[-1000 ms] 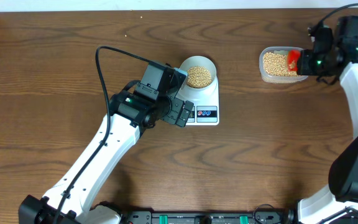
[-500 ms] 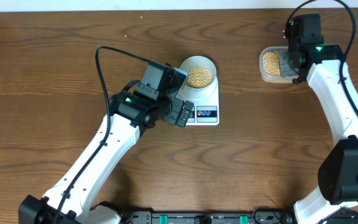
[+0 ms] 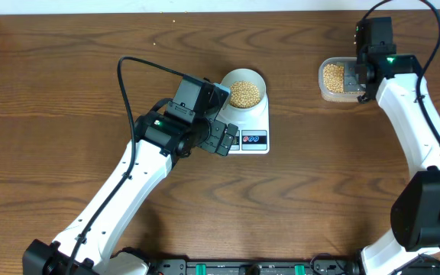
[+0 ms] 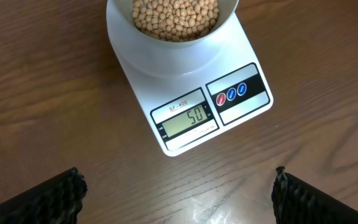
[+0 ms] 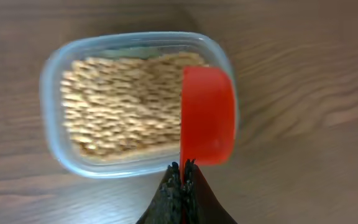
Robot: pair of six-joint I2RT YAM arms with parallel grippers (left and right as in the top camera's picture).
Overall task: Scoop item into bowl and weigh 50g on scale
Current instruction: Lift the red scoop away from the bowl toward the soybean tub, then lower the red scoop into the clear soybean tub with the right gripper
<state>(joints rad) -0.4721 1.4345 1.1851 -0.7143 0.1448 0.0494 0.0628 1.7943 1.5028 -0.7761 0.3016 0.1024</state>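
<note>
right fingers (image 5: 174, 186) clamp scoop (image 5: 207, 115) over far tub (image 5: 51, 81), left fingers (image 4: 61, 194) gape; scale (image 4: 185, 84) shows 50, park your scoop gently.

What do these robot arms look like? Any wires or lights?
Both the left arm and right arm have smooth white shells with bulky black joints. A thin black cable loops from each, and a small green light glows near each wrist. The fingers are black with a finely ridged surface.
</note>
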